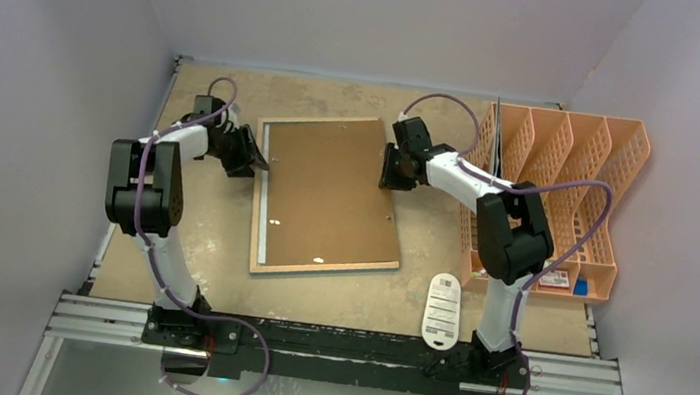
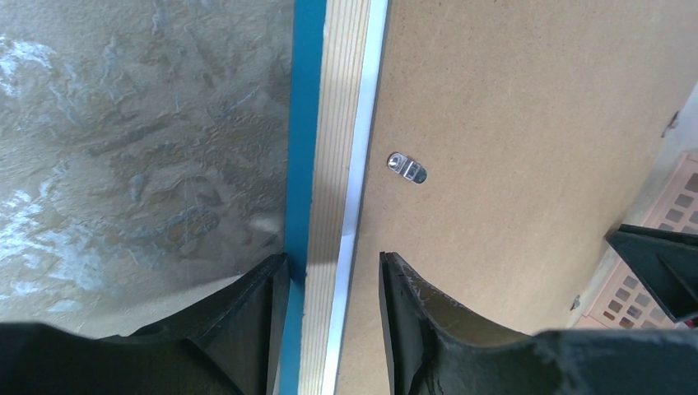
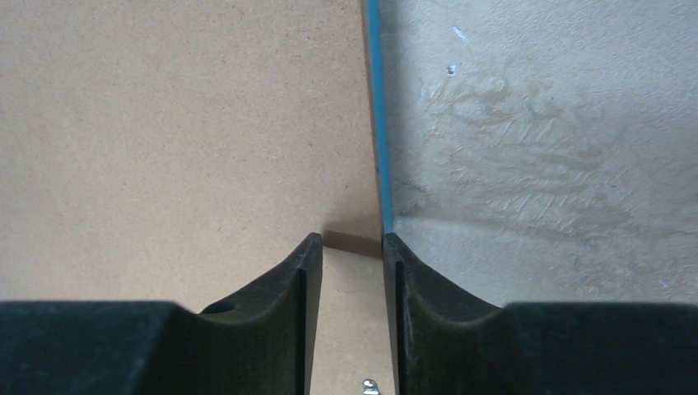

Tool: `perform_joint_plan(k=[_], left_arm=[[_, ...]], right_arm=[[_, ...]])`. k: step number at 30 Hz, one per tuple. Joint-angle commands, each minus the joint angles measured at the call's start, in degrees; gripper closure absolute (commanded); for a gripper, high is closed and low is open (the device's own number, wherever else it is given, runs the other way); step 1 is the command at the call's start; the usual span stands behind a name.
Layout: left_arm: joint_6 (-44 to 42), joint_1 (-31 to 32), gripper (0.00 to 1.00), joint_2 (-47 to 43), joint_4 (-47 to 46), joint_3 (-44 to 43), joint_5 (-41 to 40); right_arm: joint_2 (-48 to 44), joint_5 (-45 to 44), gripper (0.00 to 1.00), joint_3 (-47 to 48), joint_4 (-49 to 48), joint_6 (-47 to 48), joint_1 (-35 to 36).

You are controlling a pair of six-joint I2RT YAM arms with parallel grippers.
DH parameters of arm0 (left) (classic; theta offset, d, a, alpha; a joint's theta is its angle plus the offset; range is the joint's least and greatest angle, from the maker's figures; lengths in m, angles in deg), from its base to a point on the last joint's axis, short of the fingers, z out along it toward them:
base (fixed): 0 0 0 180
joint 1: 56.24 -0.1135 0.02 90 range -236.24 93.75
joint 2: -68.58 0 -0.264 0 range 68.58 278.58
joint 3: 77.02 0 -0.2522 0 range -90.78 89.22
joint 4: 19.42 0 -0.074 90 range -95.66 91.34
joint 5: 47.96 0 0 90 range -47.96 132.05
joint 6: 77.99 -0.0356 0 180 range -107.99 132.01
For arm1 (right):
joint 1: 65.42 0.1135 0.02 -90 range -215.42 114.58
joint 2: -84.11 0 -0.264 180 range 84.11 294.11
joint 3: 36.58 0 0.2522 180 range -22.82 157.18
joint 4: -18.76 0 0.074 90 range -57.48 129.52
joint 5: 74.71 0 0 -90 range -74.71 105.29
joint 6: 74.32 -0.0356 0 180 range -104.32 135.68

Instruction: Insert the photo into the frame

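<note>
- The frame (image 1: 258, 208) lies face down at the table's (image 1: 414, 301) centre, skewed, with the backing board (image 1: 326, 195) on its back.
- The left gripper (image 1: 252, 157) straddles the frame's left rail (image 2: 329, 164), claw apart, its inner finger (image 2: 403, 313) short of the wood.
- The right gripper (image 1: 392, 167) straddles the right rail; whether it is clamped cannot be told.
</note>
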Motion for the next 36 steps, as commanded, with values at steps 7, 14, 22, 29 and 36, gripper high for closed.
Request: perform_joint_plan(k=[7, 14, 22, 29, 36], left_arm=[[3.5, 0.5, 0.53, -3.0, -7.1, 2.4, 10.7], [3.9, 0.4, 0.52, -3.0, -7.9, 3.3, 11.1], [3.8, 0.5, 0.5, -3.3, -7.8, 3.6, 10.0], [1.8, 0.4, 0.42, -4.8, -4.7, 2.0, 5.0], [0.7, 0.5, 0.37, -7.6, -3.7, 3.1, 1.1]], right_arm=[[-0.3, 4.6, 0.81, 1.6, -1.5, 0.2, 0.5], [-1.4, 8.1, 0.84, 1.2, -3.0, 1.2, 0.9], [-1.8, 5.8, 0.68, 0.7, -3.0, 0.7, 1.2], [-5.5, -1.2, 0.57, -1.2, -3.2, -3.0, 1.2], [-5.8, -12.2, 0.36, -1.6, -1.6, -4.2, 1.2]])
